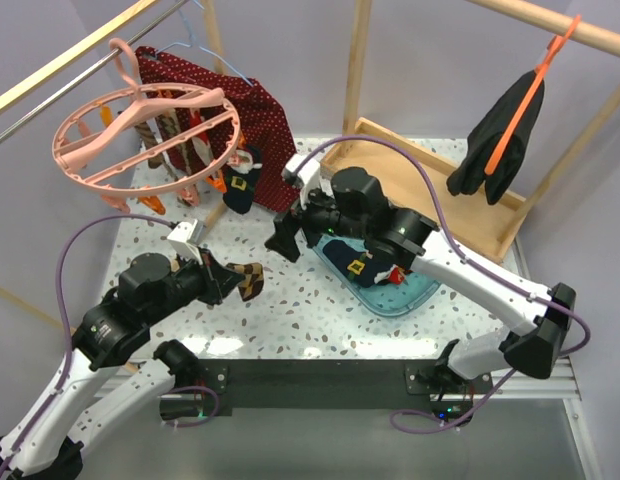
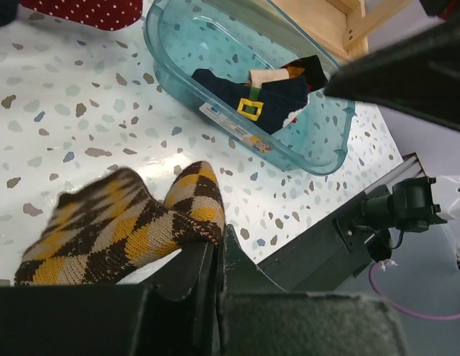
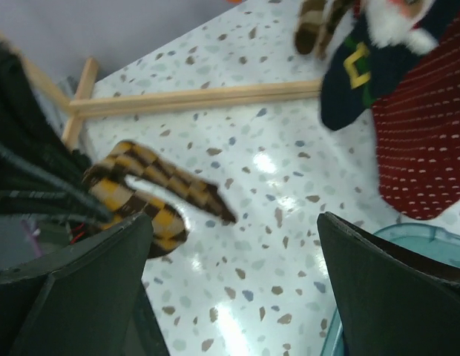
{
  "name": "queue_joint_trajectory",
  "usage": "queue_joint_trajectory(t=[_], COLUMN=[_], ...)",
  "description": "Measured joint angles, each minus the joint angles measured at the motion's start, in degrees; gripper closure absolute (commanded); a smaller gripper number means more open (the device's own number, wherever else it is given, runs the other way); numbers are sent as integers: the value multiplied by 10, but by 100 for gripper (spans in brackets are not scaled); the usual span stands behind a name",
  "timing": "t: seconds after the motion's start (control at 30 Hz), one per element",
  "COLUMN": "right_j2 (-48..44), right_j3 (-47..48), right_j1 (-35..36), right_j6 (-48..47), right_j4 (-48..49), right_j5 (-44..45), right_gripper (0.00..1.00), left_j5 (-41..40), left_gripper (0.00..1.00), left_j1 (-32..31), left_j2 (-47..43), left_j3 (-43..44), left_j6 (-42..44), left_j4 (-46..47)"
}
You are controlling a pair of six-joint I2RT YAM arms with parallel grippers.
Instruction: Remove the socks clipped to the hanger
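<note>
Holding a brown argyle sock [image 2: 126, 230] pinched in our left fingers [image 2: 215, 256] left of the teal bin [image 1: 415, 298], we spread our right fingers [image 1: 287, 240] beside the bin, where one navy sock [image 1: 358, 265] lies. Beyond the bin, the pink ring hanger [image 1: 140, 135] carries more clipped socks [image 1: 242, 190], so we judge the task partly done.

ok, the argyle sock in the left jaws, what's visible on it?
The sock is soft knit with brown, tan and mustard diamonds. It is bunched and folded, pinched at one edge by the shut left jaws, the rest sticking out sideways over the table, near the bin.
</note>
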Motion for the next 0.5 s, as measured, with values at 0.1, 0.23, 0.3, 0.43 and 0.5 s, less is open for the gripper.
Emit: queue_joint_trajectory(t=[0.1, 0.23, 0.3, 0.43, 0.5], right_j2=[-42, -64, -63, -55, -51], right_j3=[-54, -104, -119, -136, -136], right_j1=[-2, -2, -2, -1, -1], right_j6=[-2, 10, 17, 30, 35], right_j4=[2, 24, 36, 48, 56], right_j5=[-71, -178, -214, -256, -269], right_gripper=[9, 11, 10, 10, 10], left_j5=[7, 19, 27, 47, 59], left_gripper=[100, 100, 100, 100, 100], left_j1=[0, 0, 0, 0, 0], left_j2=[1, 1, 1, -1, -3], left_j3=[0, 0, 0, 0, 0], left_j6=[1, 1, 1, 0, 1], left_j4=[4, 16, 21, 33, 42])
